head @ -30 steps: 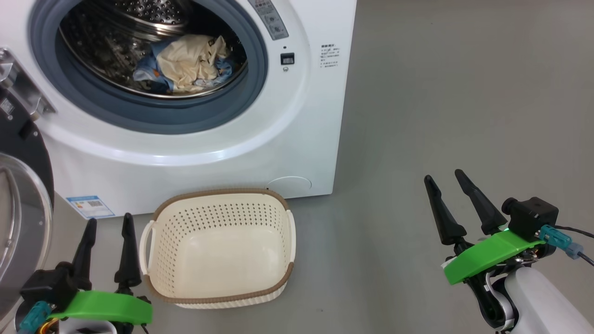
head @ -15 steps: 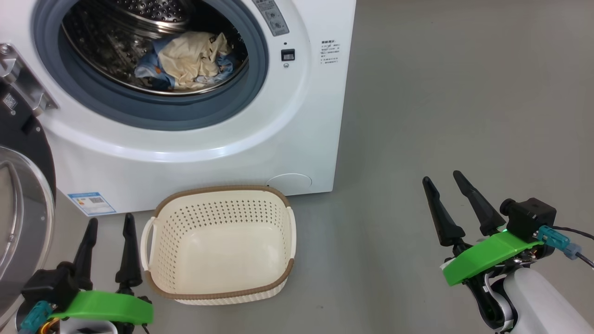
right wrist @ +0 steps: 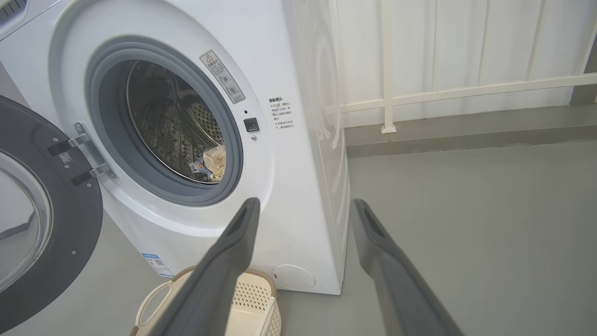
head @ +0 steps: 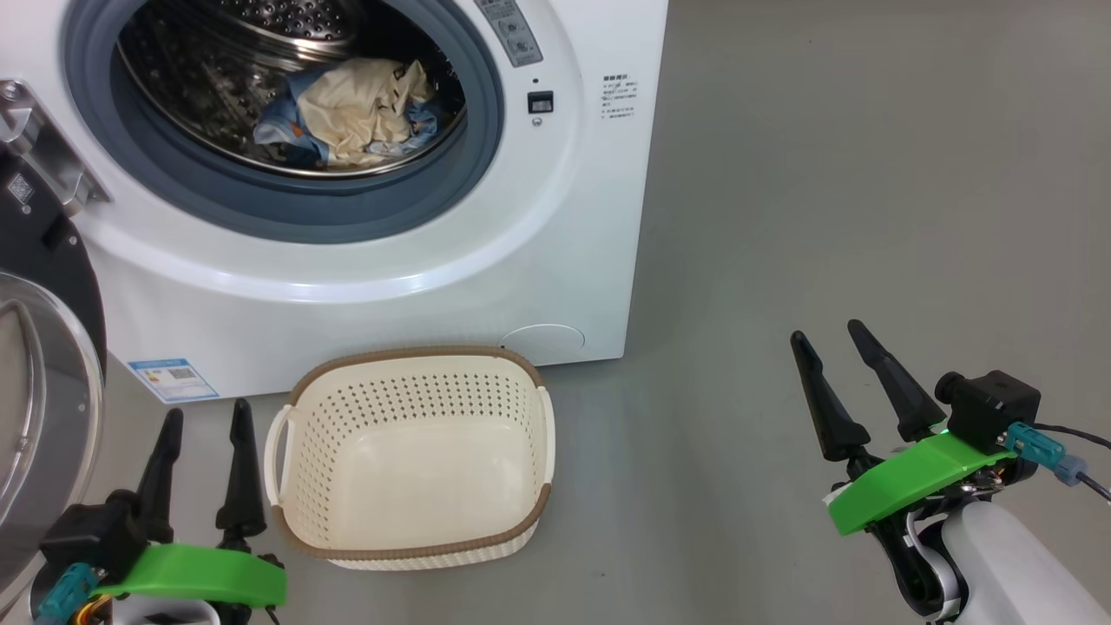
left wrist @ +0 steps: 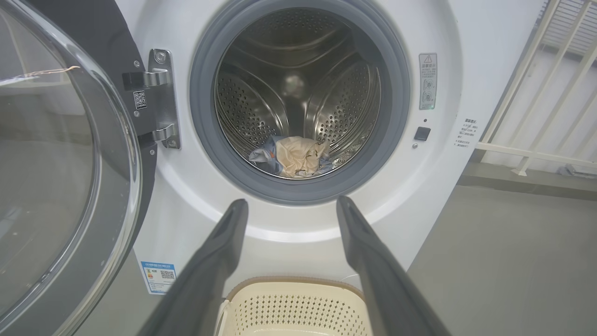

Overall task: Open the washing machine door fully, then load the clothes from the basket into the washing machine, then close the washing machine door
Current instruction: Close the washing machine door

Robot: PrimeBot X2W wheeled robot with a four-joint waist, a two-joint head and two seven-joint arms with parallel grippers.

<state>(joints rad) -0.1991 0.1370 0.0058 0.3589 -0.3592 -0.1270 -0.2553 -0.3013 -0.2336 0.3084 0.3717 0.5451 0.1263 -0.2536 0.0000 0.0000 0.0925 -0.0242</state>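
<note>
Where the clothes [head: 356, 108] lie bunched, cream side up with blue edges, at the bottom of the drum of the washing machine [head: 555, 260], they are well apart from both pairs of fingers. The washing machine door [head: 43, 391] hangs swung wide on the left. The basket [head: 417, 356] sits on the floor before the machine, just beside the left gripper [head: 207, 410], whose fingers stand apart, holding nothing. The right gripper [head: 826, 330], likewise spread and empty, hovers over grey floor [head: 825, 174] well to the right. A blue label [head: 171, 378] with a QR code, a warning sticker [left wrist: 427, 80] bearing a triangle and a block of print [head: 618, 91] are too small to read.
</note>
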